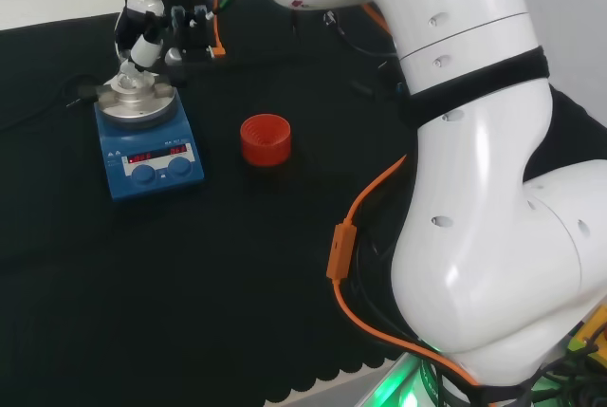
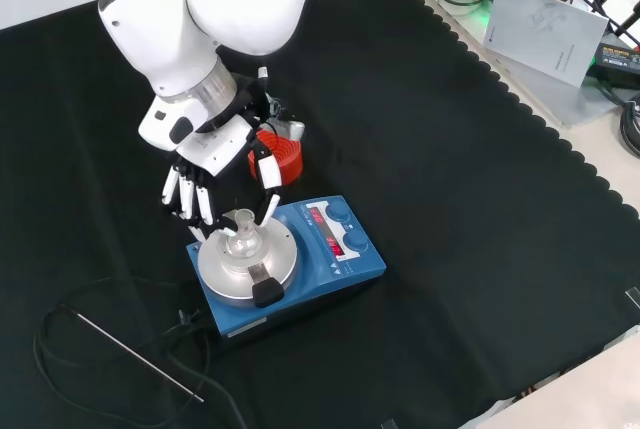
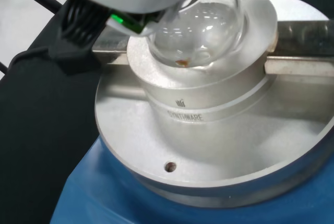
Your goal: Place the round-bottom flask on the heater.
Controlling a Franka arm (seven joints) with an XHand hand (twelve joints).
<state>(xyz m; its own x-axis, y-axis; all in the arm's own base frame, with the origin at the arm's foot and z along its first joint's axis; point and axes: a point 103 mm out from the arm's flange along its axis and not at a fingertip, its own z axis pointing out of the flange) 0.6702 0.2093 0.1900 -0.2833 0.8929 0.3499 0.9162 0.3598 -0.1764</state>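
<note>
- The head view looks down from behind and above the arm's base; the heater (image 1: 149,146) lies far off at its left.
- The front view faces the arm from the opposite side, above the heater (image 2: 290,259).
- The wrist view sits close above the heater (image 3: 209,145).
- All views share the heater.

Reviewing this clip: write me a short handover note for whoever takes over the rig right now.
Hand: over the heater, fingers curled around the neck of the round-bottom flask.
Flask: its bulb sits in the well of the metal block on the heater's top.
Red ribbed stand: on the cloth beside the heater, nothing on it.
Done: flask carried to the heater and seated, or nearly so.
Left: let go of the neck, draw the hand up and away, check that the flask stands on its own.
</note>
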